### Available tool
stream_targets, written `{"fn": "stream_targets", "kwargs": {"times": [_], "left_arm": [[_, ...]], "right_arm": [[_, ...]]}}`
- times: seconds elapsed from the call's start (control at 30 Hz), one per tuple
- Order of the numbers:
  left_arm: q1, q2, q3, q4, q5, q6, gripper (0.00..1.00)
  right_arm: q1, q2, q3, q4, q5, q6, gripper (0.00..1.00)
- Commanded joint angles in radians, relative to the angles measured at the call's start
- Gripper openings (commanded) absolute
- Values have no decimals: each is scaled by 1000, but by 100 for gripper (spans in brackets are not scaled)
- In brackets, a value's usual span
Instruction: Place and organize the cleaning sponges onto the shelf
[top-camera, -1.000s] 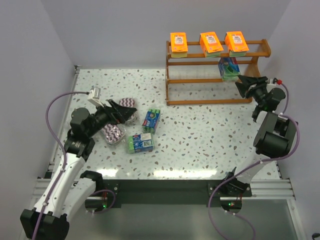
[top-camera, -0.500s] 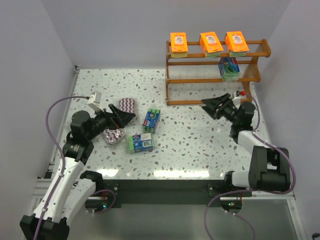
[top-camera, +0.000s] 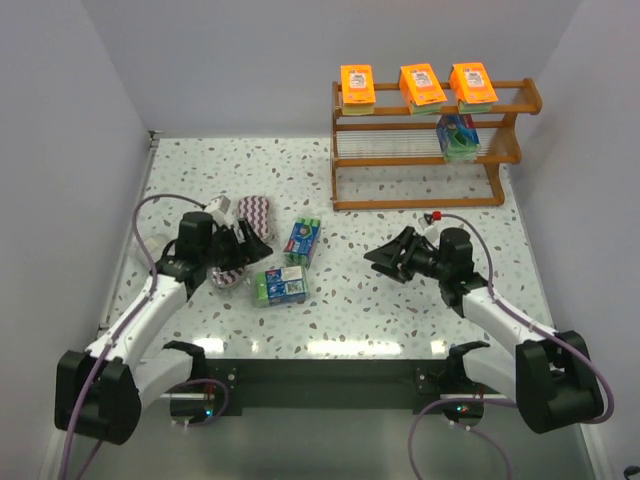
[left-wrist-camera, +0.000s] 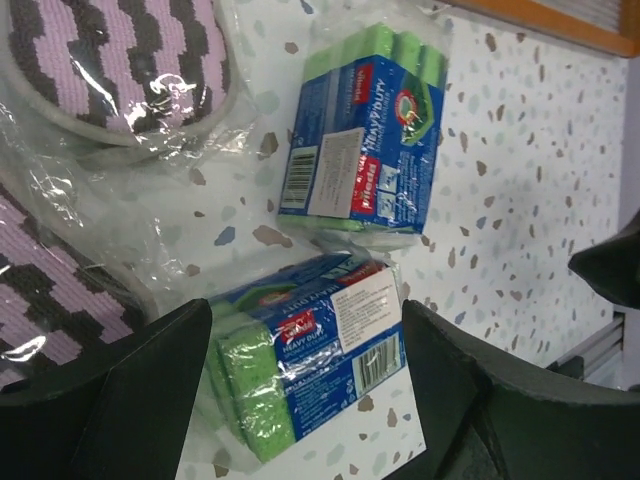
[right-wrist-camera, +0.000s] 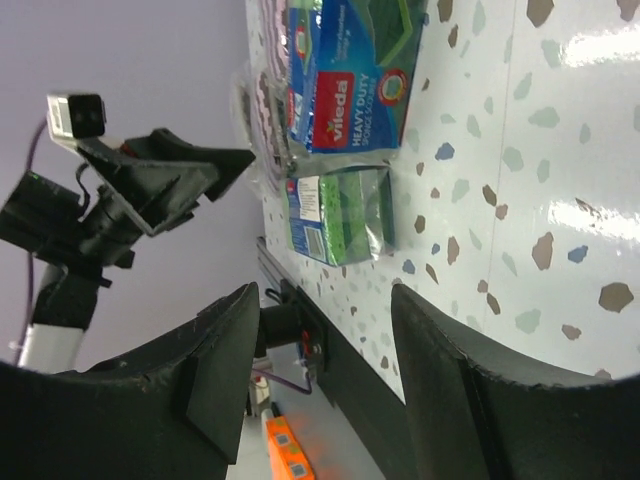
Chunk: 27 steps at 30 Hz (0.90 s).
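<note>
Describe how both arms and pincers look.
The left arm and right arm have white links, black joints and a looping lilac cable each. The left pincer and right pincer are matte black with wedge-shaped fingers. A red knob sits by the right wrist.

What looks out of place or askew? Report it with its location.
Nothing is damaged or spilled. Left of centre on the table, the far blue-green pack and the near blue-green pack lie at different angles. The zigzag bags beside them lie flat side by side, off the shelf.
</note>
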Motion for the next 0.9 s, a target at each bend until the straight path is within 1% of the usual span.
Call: {"fn": "stream_targets", "kwargs": {"times": [0.0,0.03,0.07,0.17,0.3,0.33,0.37,0.4,0.5,0.57,0.7,0.73,0.83,0.87], "left_arm": [[-40,97,114,51,-77,75,81],[-57,155,137,51,-99,83,81],[-95,183,161,53,-134,92,80],[-160,286,258,82,-178,107,80],[-208,410,317,110,-251,116,80],[-230,525,365,82,-307,133,78],[-240,527,382,82,-330,136,78],[-249,554,401,58,-334,141,77],[-292,657,455,33,-406,156,76],[-333,677,491,27,-409,158,75],[-425,685,533,64,-401,149,75],[-457,686,542,67,-395,140,75],[-497,694,570,68,-380,107,75],[-520,694,568,77,-355,88,75]], "right_arm": [[18,-42,34,-118,32,-85,59],[26,-43,40,-136,32,-96,59],[26,-46,45,-148,30,-104,59],[27,-60,43,-185,27,-120,59],[26,-88,42,-206,33,-116,59],[27,-95,49,-226,33,-127,59],[27,-96,52,-234,33,-127,59],[27,-96,57,-240,33,-133,59],[27,-97,66,-257,32,-142,59],[29,-97,65,-258,33,-142,59],[27,-97,57,-258,38,-143,59],[27,-97,52,-258,40,-142,59],[27,-99,49,-268,52,-145,59],[27,-97,52,-284,56,-150,59]]}}
